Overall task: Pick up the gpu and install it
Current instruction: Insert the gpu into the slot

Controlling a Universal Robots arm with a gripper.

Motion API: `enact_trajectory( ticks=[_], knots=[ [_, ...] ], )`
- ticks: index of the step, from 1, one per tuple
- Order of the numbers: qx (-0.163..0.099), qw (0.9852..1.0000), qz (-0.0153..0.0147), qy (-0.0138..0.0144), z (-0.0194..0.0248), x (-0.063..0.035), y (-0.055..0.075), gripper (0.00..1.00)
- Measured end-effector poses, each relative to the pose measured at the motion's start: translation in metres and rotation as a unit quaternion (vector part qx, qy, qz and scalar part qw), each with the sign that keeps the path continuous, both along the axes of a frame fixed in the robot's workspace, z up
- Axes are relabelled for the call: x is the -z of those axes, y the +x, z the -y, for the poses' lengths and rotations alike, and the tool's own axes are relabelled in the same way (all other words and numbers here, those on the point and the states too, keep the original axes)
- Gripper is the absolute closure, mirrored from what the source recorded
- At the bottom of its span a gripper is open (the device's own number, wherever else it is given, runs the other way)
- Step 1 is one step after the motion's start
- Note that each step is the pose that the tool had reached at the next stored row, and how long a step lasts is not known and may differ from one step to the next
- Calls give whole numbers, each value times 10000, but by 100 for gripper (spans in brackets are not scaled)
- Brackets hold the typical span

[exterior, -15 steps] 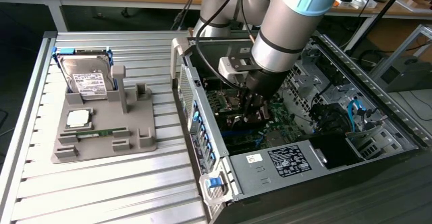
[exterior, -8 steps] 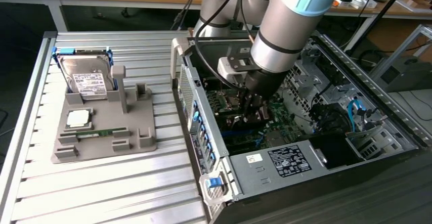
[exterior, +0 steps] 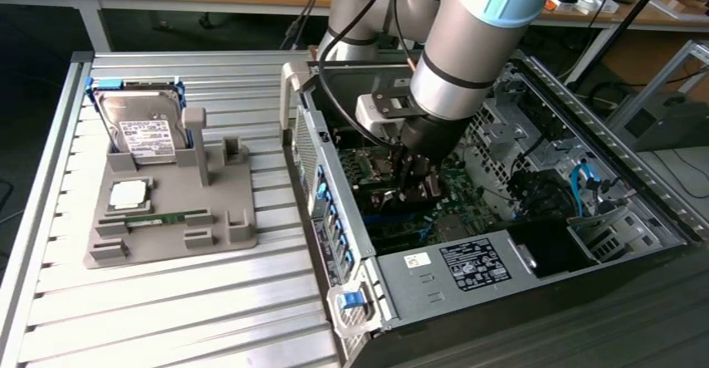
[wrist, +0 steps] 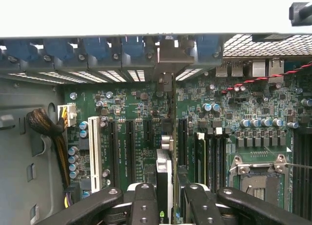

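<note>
Inside the computer case (exterior: 443,297), the gripper (wrist: 167,198) has its jaws half-closed, clamping the gpu (wrist: 164,166) edge-on between them over the motherboard (wrist: 131,108).

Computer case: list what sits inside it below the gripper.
The gripper holds the gpu edge-on over the green motherboard, with its black slots and an empty processor socket. The card hides the slot directly beneath it.

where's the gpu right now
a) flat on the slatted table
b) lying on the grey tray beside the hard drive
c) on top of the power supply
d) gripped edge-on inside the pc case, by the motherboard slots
d: the wrist view shows the gpu standing edge-on between the fingers of the gripper, inside the case by the slots of the motherboard.
</note>
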State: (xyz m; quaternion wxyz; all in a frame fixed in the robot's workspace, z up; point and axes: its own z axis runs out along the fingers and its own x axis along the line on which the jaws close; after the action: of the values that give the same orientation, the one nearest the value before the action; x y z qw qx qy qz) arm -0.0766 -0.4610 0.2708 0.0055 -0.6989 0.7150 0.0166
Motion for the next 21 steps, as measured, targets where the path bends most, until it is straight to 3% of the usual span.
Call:
enact_trajectory(
  ticks=[9,13,21],
  knots=[
    [1,10000,0,-2,0,1,5,73],
    [1,10000,0,-3,0,-59,5,73],
    [10,10000,-3,0,-1,-48,8,73]
  ],
)
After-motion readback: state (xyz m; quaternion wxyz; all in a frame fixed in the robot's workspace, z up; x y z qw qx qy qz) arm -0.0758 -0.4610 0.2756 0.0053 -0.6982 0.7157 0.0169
